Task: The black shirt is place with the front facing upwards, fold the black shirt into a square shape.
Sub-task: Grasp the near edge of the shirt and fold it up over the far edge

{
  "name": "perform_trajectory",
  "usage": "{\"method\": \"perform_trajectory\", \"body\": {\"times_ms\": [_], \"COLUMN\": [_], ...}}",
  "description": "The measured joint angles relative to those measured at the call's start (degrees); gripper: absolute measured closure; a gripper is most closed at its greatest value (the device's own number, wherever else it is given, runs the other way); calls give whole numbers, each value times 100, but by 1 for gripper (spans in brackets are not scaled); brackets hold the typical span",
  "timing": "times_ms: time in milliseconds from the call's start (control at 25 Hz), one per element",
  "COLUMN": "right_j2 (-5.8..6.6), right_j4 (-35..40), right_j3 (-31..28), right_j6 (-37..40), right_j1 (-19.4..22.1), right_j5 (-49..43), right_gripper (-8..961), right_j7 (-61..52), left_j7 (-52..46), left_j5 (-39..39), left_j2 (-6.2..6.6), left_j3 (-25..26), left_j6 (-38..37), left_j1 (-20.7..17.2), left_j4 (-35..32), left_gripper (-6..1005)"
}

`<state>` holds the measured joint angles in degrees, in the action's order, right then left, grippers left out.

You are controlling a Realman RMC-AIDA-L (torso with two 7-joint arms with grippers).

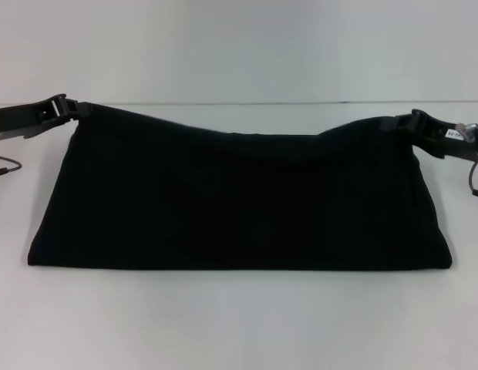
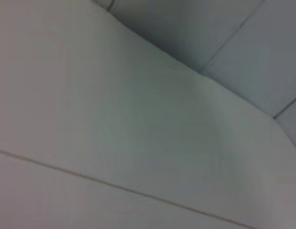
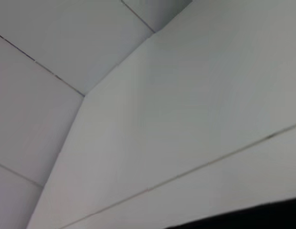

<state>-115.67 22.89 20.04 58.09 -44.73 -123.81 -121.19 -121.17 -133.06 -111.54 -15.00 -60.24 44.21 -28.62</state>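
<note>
We see one black shirt (image 1: 239,200), no lettering showing, its two upper corners apparently pinched by left gripper (image 1: 72,109) and right gripper (image 1: 406,123).

White table (image 1: 239,324) fills lower frame; pale wall (image 1: 239,46) across top. Wrist views: white panels (image 3: 195,95), thin dark seams.

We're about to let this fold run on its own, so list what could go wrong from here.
1. The shirt hangs from just two corner pinches, the left gripper and the right gripper. If either slips, that corner will likely drop and spoil the fold.
2. The top edge sags between the grippers, so the cloth may land creased rather than flat.
3. The left corner sits higher than the right; set down like this, the edges could end up skewed on the table.
</note>
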Motion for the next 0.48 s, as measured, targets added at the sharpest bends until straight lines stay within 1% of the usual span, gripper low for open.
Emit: {"method": "perform_trajectory", "body": {"times_ms": [160, 360, 480], "right_j2": [-23, -19, -34], "right_j4": [55, 69, 31], "right_j3": [-13, 1, 4], "right_j6": [-270, -402, -595], "right_j1": [-89, -121, -174], "right_j5": [27, 325, 394], "right_gripper": [913, 914, 914], "right_j7": [16, 192, 294], "left_j7": [161, 378, 571], "left_j5": [131, 276, 298], "left_j2": [-126, -228, -344], "left_j3": [-8, -15, -14], "left_j6": [475, 817, 1095], "left_j1": [68, 180, 277], "left_j4": [-12, 1, 2], "left_gripper": [974, 975, 974]}}
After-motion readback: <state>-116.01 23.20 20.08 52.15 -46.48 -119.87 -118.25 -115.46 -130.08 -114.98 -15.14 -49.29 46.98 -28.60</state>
